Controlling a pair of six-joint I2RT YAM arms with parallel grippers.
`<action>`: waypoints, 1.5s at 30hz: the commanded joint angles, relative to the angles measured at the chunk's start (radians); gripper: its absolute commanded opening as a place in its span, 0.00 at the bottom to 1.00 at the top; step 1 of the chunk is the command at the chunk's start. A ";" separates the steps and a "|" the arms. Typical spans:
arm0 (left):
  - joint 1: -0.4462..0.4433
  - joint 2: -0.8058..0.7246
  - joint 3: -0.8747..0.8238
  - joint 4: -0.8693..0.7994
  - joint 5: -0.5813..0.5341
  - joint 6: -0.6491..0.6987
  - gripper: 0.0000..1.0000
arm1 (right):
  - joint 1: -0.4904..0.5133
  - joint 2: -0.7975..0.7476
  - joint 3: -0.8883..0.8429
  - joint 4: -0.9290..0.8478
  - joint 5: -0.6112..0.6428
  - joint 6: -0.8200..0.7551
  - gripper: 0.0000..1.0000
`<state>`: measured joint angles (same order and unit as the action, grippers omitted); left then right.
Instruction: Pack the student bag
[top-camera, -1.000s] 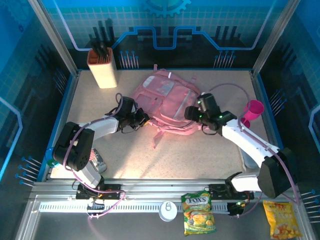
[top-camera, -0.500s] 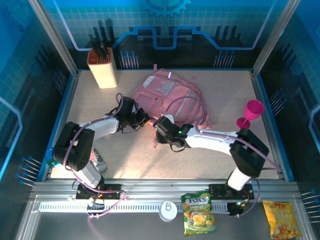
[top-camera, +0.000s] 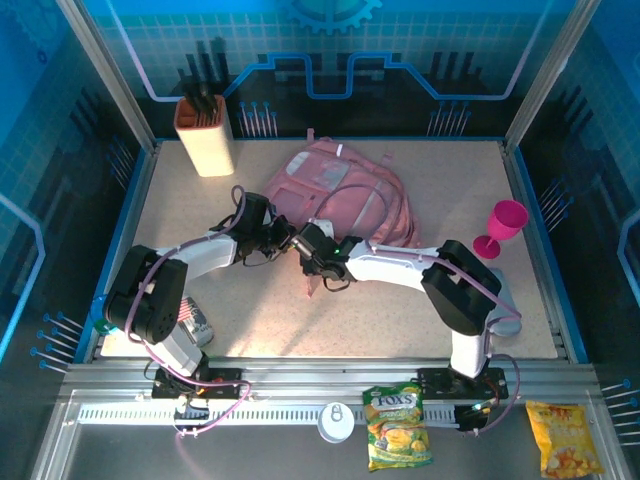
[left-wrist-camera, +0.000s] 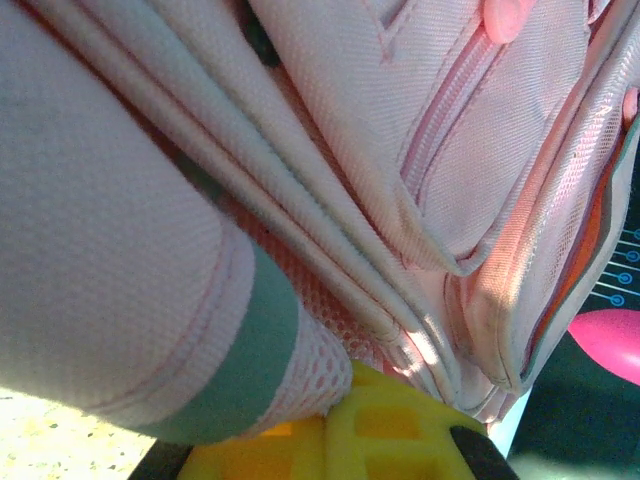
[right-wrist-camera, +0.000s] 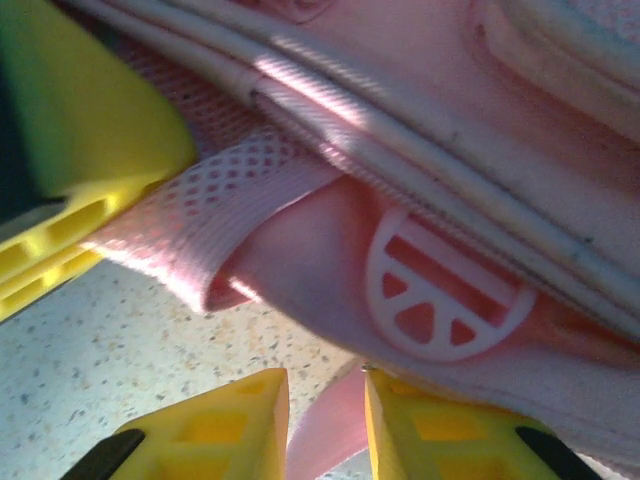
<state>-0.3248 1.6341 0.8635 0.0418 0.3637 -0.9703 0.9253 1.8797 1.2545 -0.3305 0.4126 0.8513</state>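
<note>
From above, we see the backpack (top-camera: 345, 195) lying flat on the table (top-camera: 400, 310), towards the back and near the middle. Both arms reach in to its near edge. The left gripper (top-camera: 284, 238) and the right gripper (top-camera: 306, 248) sit just beside each other at the bag's lower left corner. A pink goblet (top-camera: 498, 228) stands on the right, apart from the bag. Two snack packets (top-camera: 397, 428) (top-camera: 563, 437) lie on the near ledge, off the table.

Through the left wrist camera, we look along the bag's seams and a zip that appears closed. The left gripper is closed, and a padded mesh shoulder strap (left-wrist-camera: 150, 300) presses against its yellow finger (left-wrist-camera: 390, 430), so we judge it is pinching the bag there.

Through the right wrist camera, the yellow fingers (right-wrist-camera: 245, 425) stand part open, with a thin pink webbing strap (right-wrist-camera: 325, 430) between them, not yet gripped.

We judge the packing has barely begun. Both grippers are only taking hold of the bag, we see no opening yet, and we cannot tell what is inside.
</note>
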 joint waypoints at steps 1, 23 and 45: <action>-0.017 -0.045 0.052 0.020 0.073 0.002 0.00 | -0.022 0.037 0.056 -0.086 0.092 0.030 0.28; -0.019 -0.057 0.052 0.006 0.069 0.002 0.00 | -0.031 0.098 0.165 -0.206 0.221 0.074 0.21; 0.009 -0.014 0.081 -0.025 0.023 0.044 0.00 | -0.100 -0.216 -0.251 -0.228 0.297 0.072 0.13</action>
<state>-0.3359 1.6279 0.8955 0.0051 0.3756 -0.9607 0.8505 1.6913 1.0344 -0.5083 0.6456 0.9234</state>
